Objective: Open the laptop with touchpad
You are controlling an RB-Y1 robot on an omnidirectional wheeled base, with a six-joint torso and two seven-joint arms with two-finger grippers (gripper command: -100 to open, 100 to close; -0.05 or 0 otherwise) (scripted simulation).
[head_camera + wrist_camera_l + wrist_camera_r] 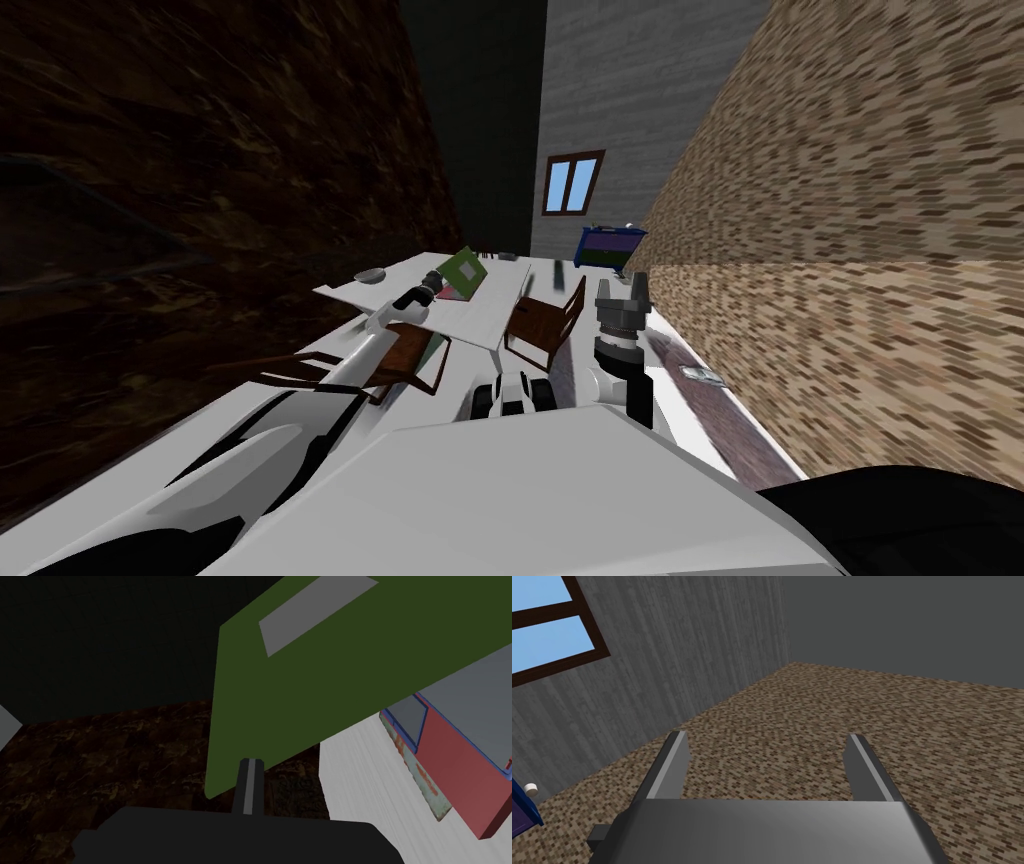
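The laptop lies on a white table, its green lid lifted at a slant over a red base with blue trim and a grey touchpad. My left gripper is shut, its fingers pressed together into one thin bar at the lid's near corner, over the table's edge. From the head, the left gripper is at the laptop's near side. My right gripper is raised to the right of the table; its fingers stand wide open with nothing between them.
One brown chair stands at the table's near side, another at its right side. A grey bowl rests on the table's left part. A blue cabinet stands by the far wall under a window.
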